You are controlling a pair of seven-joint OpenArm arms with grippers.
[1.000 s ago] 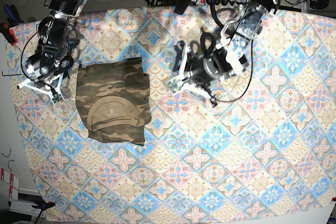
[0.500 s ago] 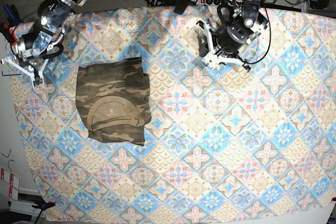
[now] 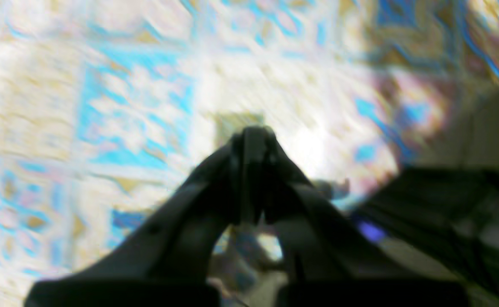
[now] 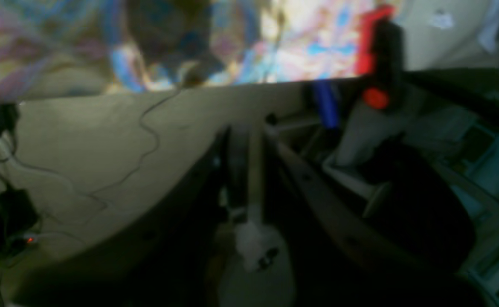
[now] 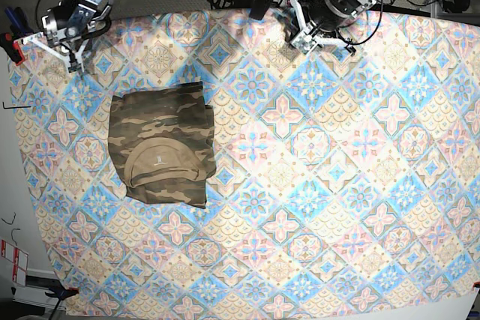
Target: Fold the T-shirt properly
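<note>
- On the tile-patterned cloth (image 5: 315,185), left of centre in base view, T-shirt (image 5: 161,144) lies as a compact rectangle, tan neck lining face up near the lower middle. Looks folded; edges fairly square, lower right corner bulges a bit.
- Nothing touches the shirt. Both arms sit at the far edge of the table, well apart from it.
- Left gripper (image 5: 324,34) is at top right of base view over the cloth edge. Left wrist view shows the fingers (image 3: 249,170) pressed together, nothing between them, blurred cloth pattern underneath.
- Right gripper (image 5: 58,45) is at top left of base view by the table corner. Right wrist view is dark and blurred, pointing past the table edge at floor and cables; jaws look nearly together with only a thin slit, nothing held.
- Judgement: arms parked up and out likely because folding is done, so the shirt stays undisturbed and the overhead camera sees it clear.
- Task looks essentially complete; only possible leftover is tidying that bulged corner.
- Risk is low, soft fabric could relax open slightly.
</note>
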